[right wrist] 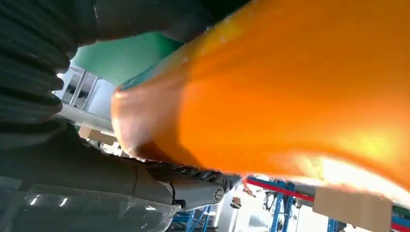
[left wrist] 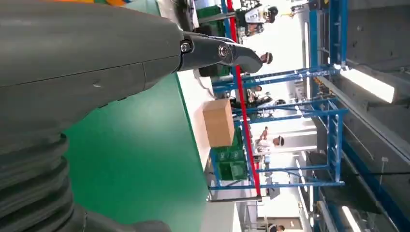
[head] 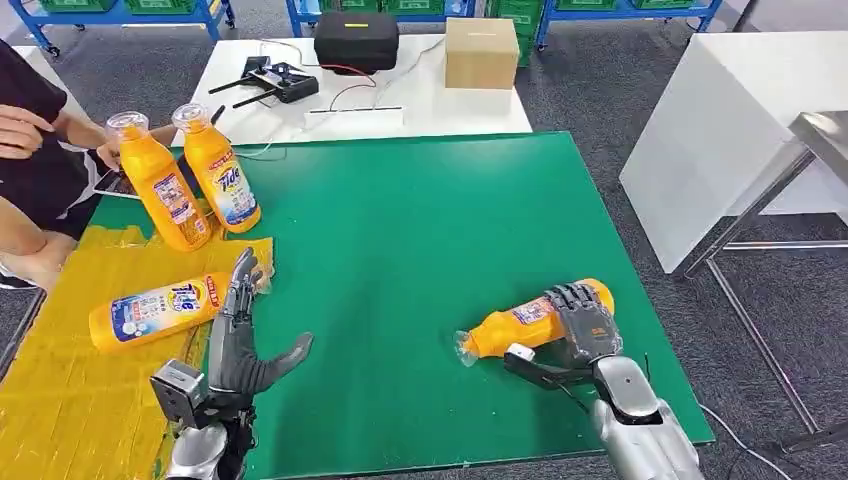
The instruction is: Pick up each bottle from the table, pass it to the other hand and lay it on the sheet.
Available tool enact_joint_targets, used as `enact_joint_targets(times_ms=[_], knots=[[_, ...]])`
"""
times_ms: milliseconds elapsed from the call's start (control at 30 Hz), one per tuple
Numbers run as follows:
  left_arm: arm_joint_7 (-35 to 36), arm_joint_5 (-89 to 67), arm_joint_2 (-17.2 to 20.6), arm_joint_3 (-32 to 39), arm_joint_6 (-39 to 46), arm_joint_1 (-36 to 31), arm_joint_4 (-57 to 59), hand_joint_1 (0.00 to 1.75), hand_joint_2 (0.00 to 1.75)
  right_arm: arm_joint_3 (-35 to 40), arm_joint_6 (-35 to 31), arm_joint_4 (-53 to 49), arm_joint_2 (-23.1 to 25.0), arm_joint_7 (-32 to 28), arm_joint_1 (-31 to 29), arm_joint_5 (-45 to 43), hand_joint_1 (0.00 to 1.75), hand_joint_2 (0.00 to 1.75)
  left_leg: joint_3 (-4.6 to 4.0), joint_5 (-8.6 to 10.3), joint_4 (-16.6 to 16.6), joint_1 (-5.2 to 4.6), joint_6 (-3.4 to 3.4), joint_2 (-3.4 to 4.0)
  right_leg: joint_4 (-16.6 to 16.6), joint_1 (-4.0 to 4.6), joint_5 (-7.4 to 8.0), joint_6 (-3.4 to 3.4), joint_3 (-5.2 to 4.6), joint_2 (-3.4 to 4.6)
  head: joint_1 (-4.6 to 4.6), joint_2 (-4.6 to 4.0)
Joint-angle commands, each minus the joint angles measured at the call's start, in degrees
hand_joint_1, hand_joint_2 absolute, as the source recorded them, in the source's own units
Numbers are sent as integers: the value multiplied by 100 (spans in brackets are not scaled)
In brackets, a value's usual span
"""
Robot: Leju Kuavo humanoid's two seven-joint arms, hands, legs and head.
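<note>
Gripped only near its base by the right robot hand (head: 583,325), the orange plastic detergent bottle (head: 530,322) lying on the green worktop (head: 420,250) could slip or swing during handover to the spread, empty left robot hand (head: 240,345).

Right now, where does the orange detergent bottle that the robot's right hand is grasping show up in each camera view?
Head view: the orange detergent bottle lies on the green table mat, lower right, with the right hand wrapped around its base.
Left wrist view: not in it.
Right wrist view: the bottle is a blurred orange mass, very close.
Shared landmark: the brown cardboard box.
</note>
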Motion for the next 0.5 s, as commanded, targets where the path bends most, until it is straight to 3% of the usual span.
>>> enact_joint_targets(times_ms=[33,200,233,333,433,500], knots=[[14,39,7,3,-53,-206,536,0,175,-179,302,1152,92,21,69,33,175,175,-69,30,5,5,-7,-53,-7,4,24,-1,-42,-57,0,0],[10,64,10,-16,-87,-265,605,0,175,-82,283,1347,106,-63,-139,84,175,175,-2,4,-1,5,-1,-38,-14,4,8,14,36,-37,0,0],[10,64,10,-16,-87,-266,605,0,175,-80,290,1347,111,-63,-152,84,175,175,-33,18,-7,6,-5,-51,-25,5,20,14,25,-52,-2,2],[9,70,9,-9,-92,-261,595,0,175,-25,263,1381,122,-79,-237,113,175,175,0,-6,5,5,2,-34,-20,4,7,15,48,-34,-2,0],[9,72,0,-7,-94,-253,578,0,175,20,151,1282,226,-117,-406,111,175,175,-42,1,4,6,-4,-40,-30,4,13,11,-4,-42,-2,0],[14,72,-15,-6,-103,-210,522,0,175,-10,-1,1111,389,-247,-487,-46,175,175,-7,-24,7,4,8,-23,-21,1,-6,15,23,-21,0,0]])
